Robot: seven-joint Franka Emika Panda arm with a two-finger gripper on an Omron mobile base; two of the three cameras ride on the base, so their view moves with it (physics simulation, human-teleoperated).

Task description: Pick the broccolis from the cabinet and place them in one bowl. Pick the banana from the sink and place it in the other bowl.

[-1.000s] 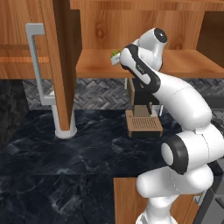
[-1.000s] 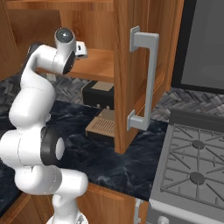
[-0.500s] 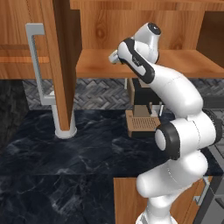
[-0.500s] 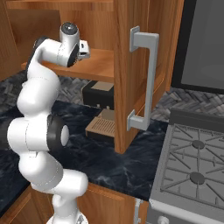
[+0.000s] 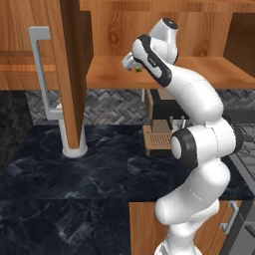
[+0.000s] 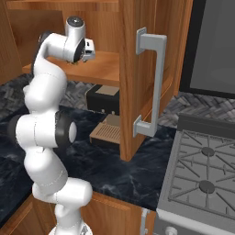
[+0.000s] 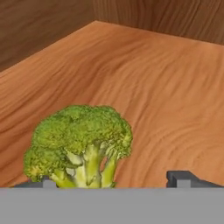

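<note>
Broccoli [image 5: 138, 69] sat on cabinet [image 5: 164, 75] shelf, upper centre of left base view, gripper [image 5: 132, 65] right at it; first pick in hand. Open door [image 5: 69, 74] with grey handle [image 5: 44, 74] stood left, coffee machine [image 5: 162, 122] below.

Right base view: gripper [image 6: 88, 50] upper left over shelf; second door [image 6: 137, 78] and stove [image 6: 202, 174] right.

Hand view: floret [image 7: 78, 146] lower left between parted fingertips [image 7: 183, 178], not yet clamped. Next move likely called for squeezing shut, lifting clear of doors.
</note>
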